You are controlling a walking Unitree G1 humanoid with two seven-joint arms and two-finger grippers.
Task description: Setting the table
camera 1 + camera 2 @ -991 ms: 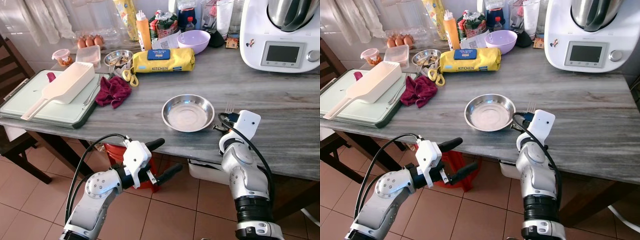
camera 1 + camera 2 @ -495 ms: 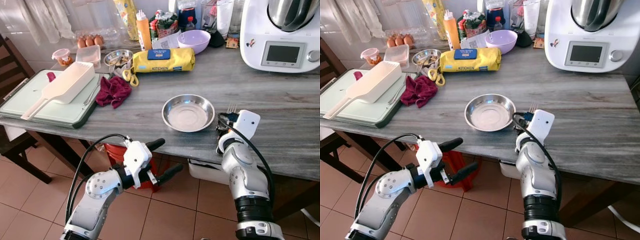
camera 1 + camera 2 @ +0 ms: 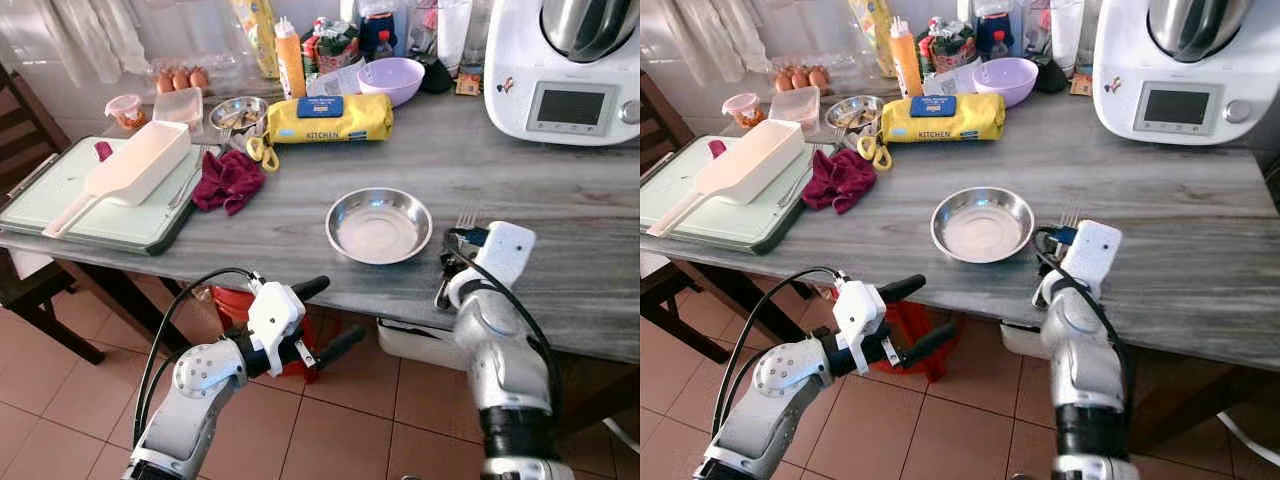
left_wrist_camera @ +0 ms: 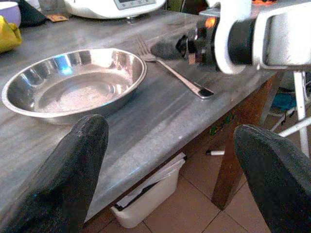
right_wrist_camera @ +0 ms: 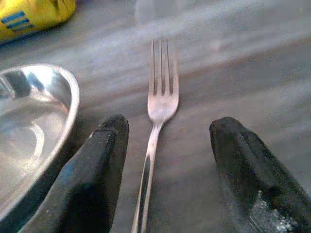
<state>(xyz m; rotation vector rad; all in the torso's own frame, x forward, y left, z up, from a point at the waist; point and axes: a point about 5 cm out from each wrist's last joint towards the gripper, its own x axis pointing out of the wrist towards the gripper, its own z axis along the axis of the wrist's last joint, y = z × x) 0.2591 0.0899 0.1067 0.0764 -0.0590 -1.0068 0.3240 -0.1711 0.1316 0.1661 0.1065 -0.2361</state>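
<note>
Black fingers of the left gripper spread apart in front of the table edge. On the tabletop, the right gripper is released, its fingers either side of the fork, which lies flat just beside the steel bowl.

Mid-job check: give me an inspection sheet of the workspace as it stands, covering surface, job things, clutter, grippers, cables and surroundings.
Surface: grey wood-grain table, bare around the place setting.
Job's things: steel bowl near the front edge; fork lying flat on the table to its right, tines pointing away from the robot, not touching the bowl.
Clutter: green tray with white scoop, red cloth, yellow packet, purple bowl, kitchen machine.
Grippers: right gripper open, fingers on either side of the fork's handle; left gripper open, in front of the table edge.
Cables: black cable looped on the left arm.
Surroundings: tiled floor, white bin under the table.
</note>
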